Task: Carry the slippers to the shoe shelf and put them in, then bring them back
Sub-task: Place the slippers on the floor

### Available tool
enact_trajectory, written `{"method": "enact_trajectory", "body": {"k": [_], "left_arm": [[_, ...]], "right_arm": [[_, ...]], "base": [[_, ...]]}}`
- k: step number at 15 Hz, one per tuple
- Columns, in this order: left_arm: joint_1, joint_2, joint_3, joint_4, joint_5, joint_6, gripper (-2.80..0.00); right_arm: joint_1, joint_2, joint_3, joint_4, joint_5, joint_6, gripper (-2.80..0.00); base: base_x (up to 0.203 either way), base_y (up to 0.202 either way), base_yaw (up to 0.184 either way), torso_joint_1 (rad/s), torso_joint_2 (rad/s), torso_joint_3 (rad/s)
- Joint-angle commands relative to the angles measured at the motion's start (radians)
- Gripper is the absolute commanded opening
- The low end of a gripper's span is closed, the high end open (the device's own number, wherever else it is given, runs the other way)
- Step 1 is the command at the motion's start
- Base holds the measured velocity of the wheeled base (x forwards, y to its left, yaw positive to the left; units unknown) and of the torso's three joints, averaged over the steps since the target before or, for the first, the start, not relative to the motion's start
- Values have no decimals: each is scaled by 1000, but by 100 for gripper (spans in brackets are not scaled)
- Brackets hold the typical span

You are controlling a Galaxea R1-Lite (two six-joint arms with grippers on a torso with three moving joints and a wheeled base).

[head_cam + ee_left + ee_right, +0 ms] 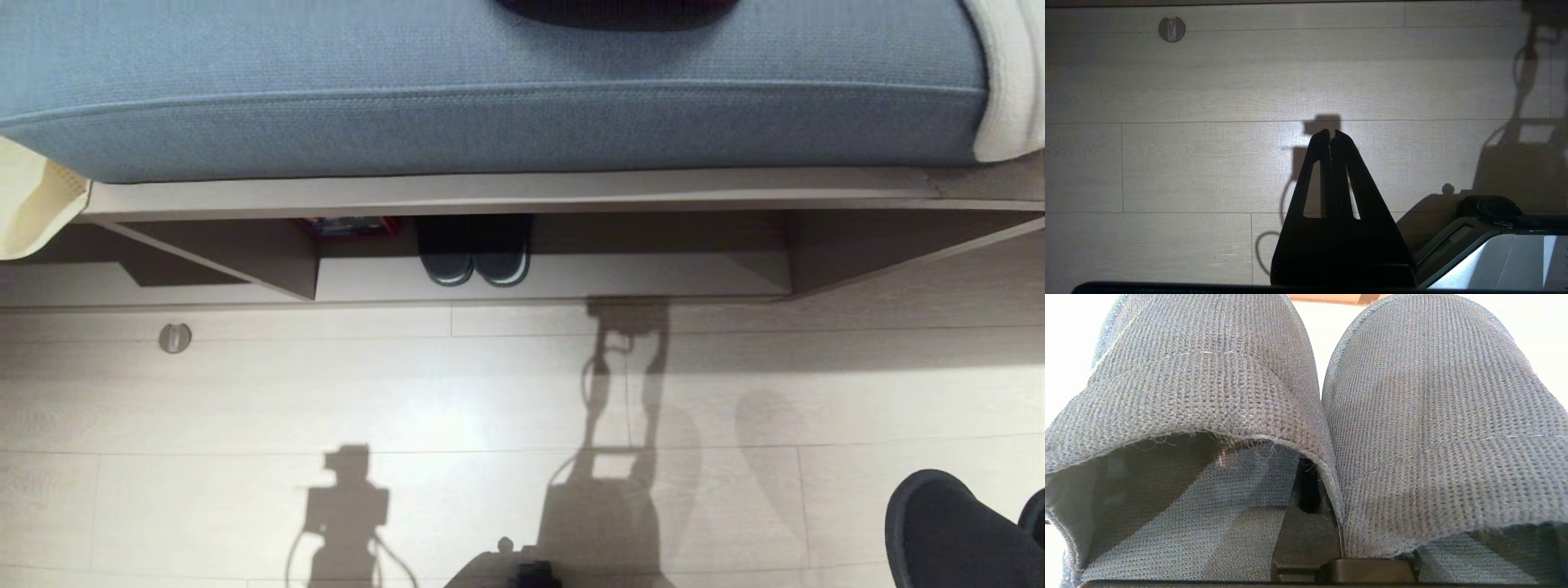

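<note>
The slate blue-grey slippers (pixel 1433 428) fill the right wrist view side by side, toes pointing away. My right gripper (pixel 1323 490) is shut on their touching inner edges, with one dark finger (pixel 1306 522) inside one slipper. In the head view their toes (pixel 947 531) show at the bottom right, above the floor. The shoe shelf (pixel 571 278) is the low pale cubby under the bench ahead; a darker pair with white sole edges (pixel 473 255) stands in it. My left gripper (pixel 1331 134) hangs shut and empty over the floor.
A blue cushion (pixel 490 98) tops the bench, with cream cloth (pixel 33 196) at its left end. A red and blue item (pixel 349 225) lies deep in the cubby. A round metal fitting (pixel 175 336) sits in the pale plank floor. My base (pixel 1494 245) shows below.
</note>
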Motion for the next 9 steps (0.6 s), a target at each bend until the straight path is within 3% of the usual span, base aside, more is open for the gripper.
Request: {"method": "enact_trajectory", "body": {"k": [1,9], "left_arm": [[0,1,0,-1,1,-4,-280],[0,1,0,-1,1,-6,-280]], "right_arm": [[0,1,2,0,0,0,-280],[0,1,2,0,0,0,-280]], "base": [[0,0,0,2,4,207],[0,0,0,3,1,202]]}}
